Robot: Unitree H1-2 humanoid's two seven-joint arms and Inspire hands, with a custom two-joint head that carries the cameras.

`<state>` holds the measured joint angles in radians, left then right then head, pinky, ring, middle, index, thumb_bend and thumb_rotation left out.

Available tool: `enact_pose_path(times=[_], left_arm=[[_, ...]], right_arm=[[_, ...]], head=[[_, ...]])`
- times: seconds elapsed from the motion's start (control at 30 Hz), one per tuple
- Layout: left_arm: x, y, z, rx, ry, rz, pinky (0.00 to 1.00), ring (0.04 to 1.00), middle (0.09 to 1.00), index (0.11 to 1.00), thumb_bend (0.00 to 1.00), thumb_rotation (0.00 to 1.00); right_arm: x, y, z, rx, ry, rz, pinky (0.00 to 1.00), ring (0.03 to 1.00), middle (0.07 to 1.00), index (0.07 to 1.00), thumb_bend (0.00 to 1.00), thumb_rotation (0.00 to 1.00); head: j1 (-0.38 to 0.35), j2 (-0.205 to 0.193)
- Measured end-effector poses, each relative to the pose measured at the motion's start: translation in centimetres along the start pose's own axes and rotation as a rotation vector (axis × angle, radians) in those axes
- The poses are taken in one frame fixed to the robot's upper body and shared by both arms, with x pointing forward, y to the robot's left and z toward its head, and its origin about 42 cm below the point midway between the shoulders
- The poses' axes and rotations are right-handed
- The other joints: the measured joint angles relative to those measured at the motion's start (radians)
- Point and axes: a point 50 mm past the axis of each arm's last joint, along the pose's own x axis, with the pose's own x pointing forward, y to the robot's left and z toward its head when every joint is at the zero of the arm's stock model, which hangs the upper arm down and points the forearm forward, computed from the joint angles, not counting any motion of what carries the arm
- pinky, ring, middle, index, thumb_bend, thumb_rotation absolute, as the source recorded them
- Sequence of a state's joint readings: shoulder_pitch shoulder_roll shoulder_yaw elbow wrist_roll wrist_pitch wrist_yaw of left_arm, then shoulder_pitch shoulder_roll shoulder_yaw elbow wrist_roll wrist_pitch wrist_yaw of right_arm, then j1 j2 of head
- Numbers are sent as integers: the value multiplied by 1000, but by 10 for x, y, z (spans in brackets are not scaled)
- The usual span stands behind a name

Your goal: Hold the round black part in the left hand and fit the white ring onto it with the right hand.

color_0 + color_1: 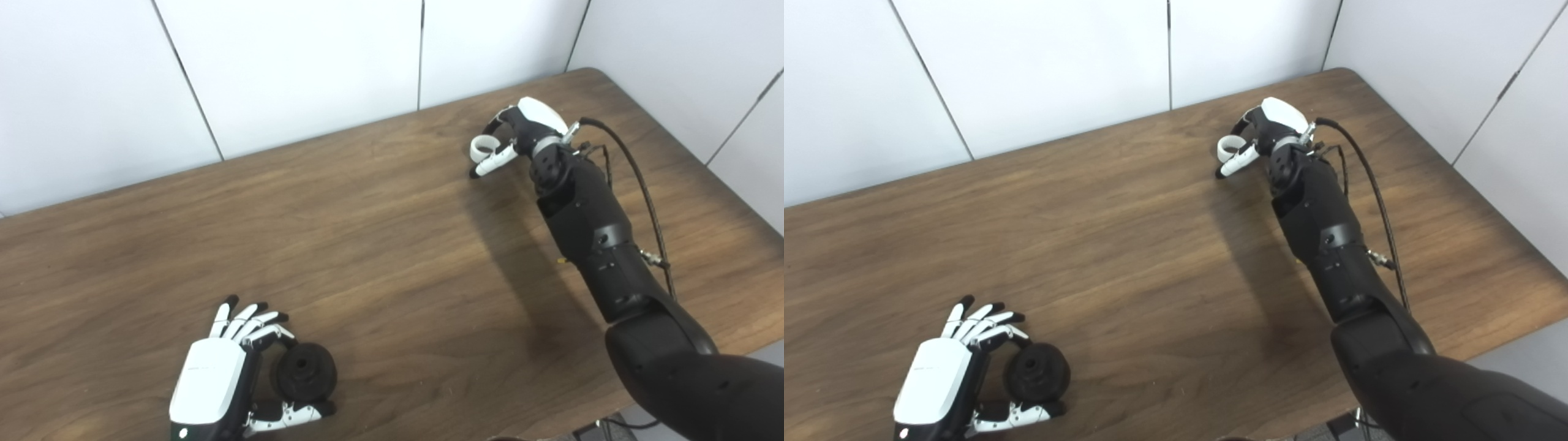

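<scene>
The round black part [304,370] lies on the wooden table [380,245] at the near left, its centre hole facing up. My left hand [211,380] holds it, fingers [251,318] spread past its far side and the thumb along its near side, not clenched. At the far right, the white ring [485,146] sits between the curled fingers and the thumb of my right hand [520,131]. That hand is not yet closed on the ring, with the thumb tip down at the table top. I cannot tell whether the ring is lifted off the wood.
White wall panels [294,67] stand right behind the table's far edge. The table's right edge [723,184] runs close to my right forearm [588,233], with a black cable [643,184] looping along it.
</scene>
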<state>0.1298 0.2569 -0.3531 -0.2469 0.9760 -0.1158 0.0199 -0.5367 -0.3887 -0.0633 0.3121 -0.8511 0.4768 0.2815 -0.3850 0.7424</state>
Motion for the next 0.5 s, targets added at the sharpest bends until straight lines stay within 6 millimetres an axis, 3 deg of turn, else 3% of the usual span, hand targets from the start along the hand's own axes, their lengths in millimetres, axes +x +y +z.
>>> enact_pose_path(times=[0.5], left_arm=[[-1,0,1,1,2,-2,1000,869,767,484,523,50]], right_arm=[[-1,0,-2,-2,-15,14,1000,1000,924,627,841,190]], head=[[-3,2]])
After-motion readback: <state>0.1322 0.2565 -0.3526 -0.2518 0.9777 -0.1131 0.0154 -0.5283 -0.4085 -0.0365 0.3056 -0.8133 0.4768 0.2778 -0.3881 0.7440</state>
